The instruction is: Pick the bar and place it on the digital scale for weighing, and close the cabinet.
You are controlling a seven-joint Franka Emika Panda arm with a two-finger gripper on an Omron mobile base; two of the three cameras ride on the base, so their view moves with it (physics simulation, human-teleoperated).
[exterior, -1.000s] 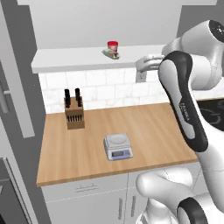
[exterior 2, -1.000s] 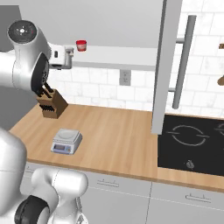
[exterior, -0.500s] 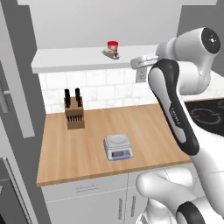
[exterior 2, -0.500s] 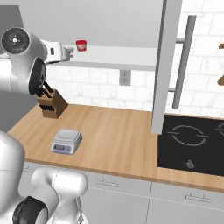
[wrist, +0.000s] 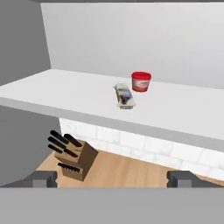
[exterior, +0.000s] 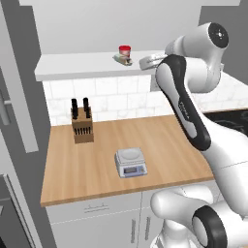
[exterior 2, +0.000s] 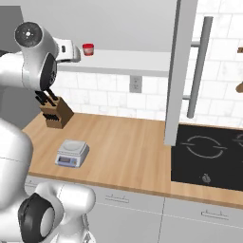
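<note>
- The bar [wrist: 124, 96] lies flat on the open cabinet's bottom shelf [wrist: 57, 94], near the front edge and just beside a red-lidded jar [wrist: 141, 82]; whether the two touch I cannot tell.
- In the left base view the bar [exterior: 123, 59] shows as a pale sliver in front of the jar [exterior: 124, 51], with the claw [exterior: 144, 63] level with the shelf and a little to its right, apart from it.
- The claw [wrist: 112, 178] has its two fingertips spread wide and nothing between them; the bar sits ahead of it and roughly centred in the gap.
- Below, on the wooden bench [exterior: 97, 160], the scale [exterior: 130, 162] stands with a bare platform, towards the front edge; the knife block [exterior: 82, 127] stands at the back, well apart from it.
- The cabinet door [exterior 2: 182, 71] stands open, edge-on over the join of bench and hob [exterior 2: 209, 156], its long handle [exterior 2: 198, 66] facing right.
- Step in hand, as I judge it: the approach to the bar; nothing is picked, weighed or closed yet.
- The next move calls for carrying the claw forward and down over the bar, lined up across its narrow width, and closing without knocking the jar.
- The bar is thin and flat, so the fingertips must go low, almost to the shelf.
</note>
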